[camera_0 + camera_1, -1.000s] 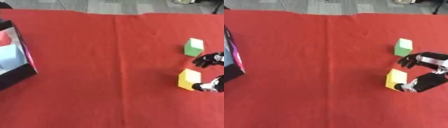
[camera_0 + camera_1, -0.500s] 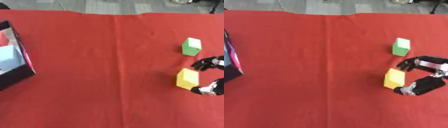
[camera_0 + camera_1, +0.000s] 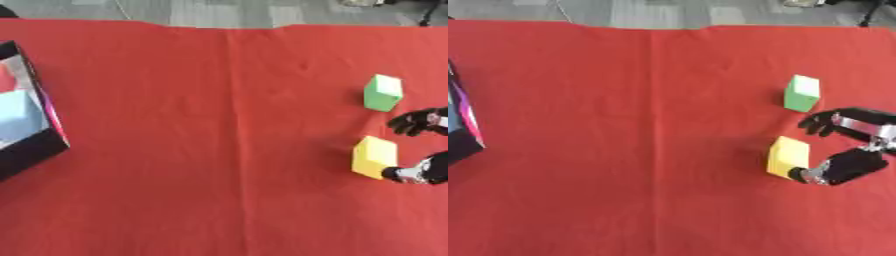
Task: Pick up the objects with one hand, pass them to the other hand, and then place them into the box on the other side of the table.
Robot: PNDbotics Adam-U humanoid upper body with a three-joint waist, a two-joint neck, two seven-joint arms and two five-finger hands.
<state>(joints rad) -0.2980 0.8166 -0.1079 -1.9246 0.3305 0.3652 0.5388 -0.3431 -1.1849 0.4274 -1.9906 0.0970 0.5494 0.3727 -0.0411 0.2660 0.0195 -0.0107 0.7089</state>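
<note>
We see a table covered with a red cloth (image 3: 201, 150) that fills nearly the whole view. At 9 o'clock, at the left edge, stands the box (image 3: 31, 130), black on the outside with a pink rim, and inside it we see something light blue and something red that we cannot make out.

At about 3 o'clock our right hand (image 3: 852, 145) comes in from the right edge. Its fingers (image 3: 820, 121) are spread above and the thumb (image 3: 815, 175) is below, so the hand is opened like a bracket around the right side of the yellow block (image 3: 787, 157). The thumb tip is touching or almost touching the lower right corner of this block; we cannot tell which. The fingers are not closed on it, they are apart from its top.

The yellow block lies on the cloth, a little tilted, and it is about as wide as it is long. The green block (image 3: 382, 92) lies at 2 o'clock, just above the fingers and apart from them, its lighter top face toward 12.

Our left hand does not show.
</note>
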